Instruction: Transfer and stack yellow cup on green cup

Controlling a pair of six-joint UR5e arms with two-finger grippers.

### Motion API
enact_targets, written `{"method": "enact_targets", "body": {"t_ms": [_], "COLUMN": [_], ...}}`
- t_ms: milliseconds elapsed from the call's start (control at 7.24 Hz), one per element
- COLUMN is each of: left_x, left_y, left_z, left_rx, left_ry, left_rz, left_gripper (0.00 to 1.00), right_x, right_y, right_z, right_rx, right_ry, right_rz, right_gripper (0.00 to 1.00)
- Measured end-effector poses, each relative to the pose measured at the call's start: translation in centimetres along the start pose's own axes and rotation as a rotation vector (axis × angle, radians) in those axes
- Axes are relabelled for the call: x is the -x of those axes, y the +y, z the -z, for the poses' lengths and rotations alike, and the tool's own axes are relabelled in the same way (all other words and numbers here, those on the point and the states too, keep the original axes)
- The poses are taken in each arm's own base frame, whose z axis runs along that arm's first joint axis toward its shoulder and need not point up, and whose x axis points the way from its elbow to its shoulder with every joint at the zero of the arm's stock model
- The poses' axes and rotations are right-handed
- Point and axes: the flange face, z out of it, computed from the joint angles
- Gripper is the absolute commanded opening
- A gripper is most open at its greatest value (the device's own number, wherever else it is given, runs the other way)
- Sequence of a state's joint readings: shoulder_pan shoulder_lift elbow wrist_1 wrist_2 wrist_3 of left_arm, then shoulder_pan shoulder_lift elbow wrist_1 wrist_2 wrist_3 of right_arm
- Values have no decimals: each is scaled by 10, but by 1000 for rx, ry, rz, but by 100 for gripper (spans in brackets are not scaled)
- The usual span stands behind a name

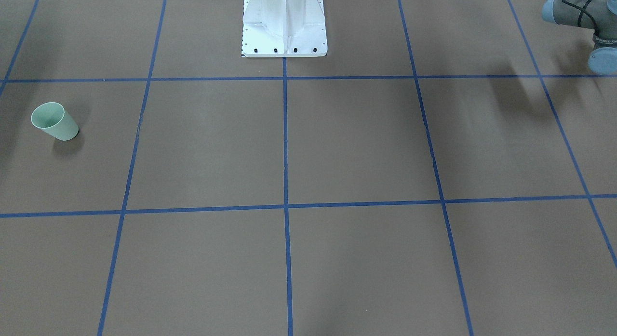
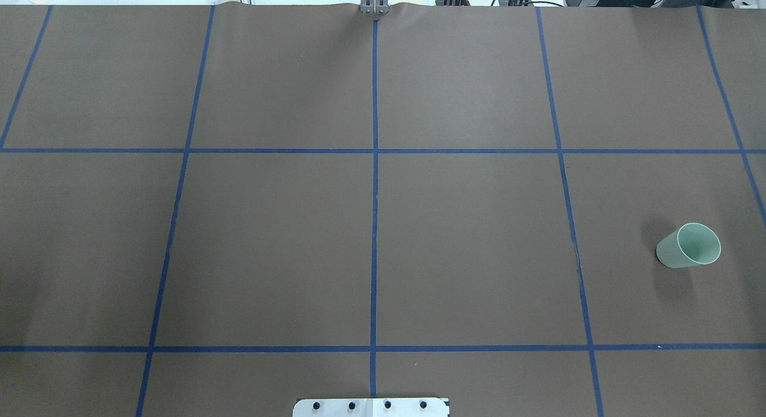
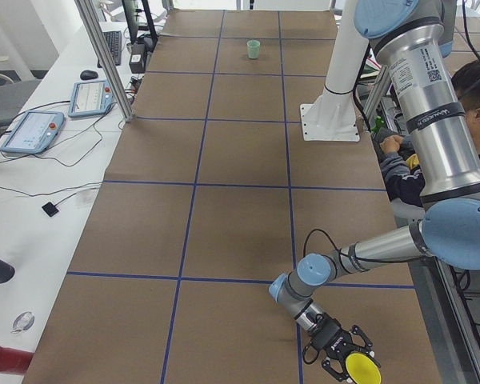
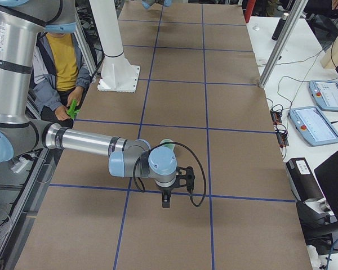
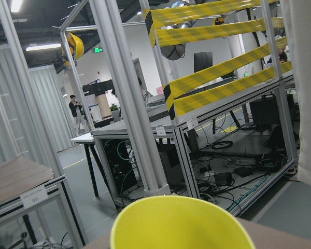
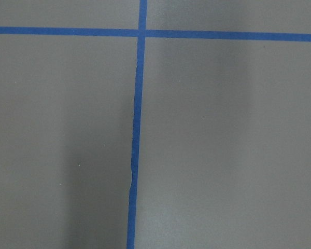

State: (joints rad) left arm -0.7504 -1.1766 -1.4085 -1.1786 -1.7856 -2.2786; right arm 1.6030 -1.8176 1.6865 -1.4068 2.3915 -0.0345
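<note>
Counts: 1 yellow cup (image 3: 362,368), 1 green cup (image 2: 689,246), 2 arms (left arm (image 3: 428,104), right arm (image 4: 84,140)), 2 grippers (left gripper (image 3: 346,360), right gripper (image 4: 165,201)), 1 white pedestal (image 1: 284,32), 2 teach pendants (image 3: 34,130), at least 2 people

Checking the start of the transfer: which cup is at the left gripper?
The yellow cup, right at the left gripper; the green cup stands upright far off, on the robot's right side.

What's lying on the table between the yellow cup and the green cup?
Nothing. The exterior left view shows only bare brown table with blue tape lines between the yellow cup and the green cup; the white robot base stands aside.
</note>
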Motion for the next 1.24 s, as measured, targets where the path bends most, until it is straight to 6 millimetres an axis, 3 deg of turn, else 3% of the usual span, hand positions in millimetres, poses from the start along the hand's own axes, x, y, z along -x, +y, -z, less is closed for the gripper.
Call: {"method": "enact_targets", "body": {"t_ms": [553,829,1106,1244], "left_x": [-25,-47,-64,-69], "left_y": [-26,-62,-95,-103], "left_z": [-1,1,17,33], "left_rx": [-152,-187,-205,-190], "left_ry": [258,432,644,762], "left_rz": [-29,-35,-25,-25], "left_gripper": [36,36,35,35], "right_x": [1,4,9,12], "right_y": [-2,-5,-9,-11], "right_z": [1,3,8,11], "right_rx": [-2,-7,-22,-39], "right_ry": [0,1,3,4], "right_rz": [1,6,27,47], "right_gripper": [100,100,100,100]}}
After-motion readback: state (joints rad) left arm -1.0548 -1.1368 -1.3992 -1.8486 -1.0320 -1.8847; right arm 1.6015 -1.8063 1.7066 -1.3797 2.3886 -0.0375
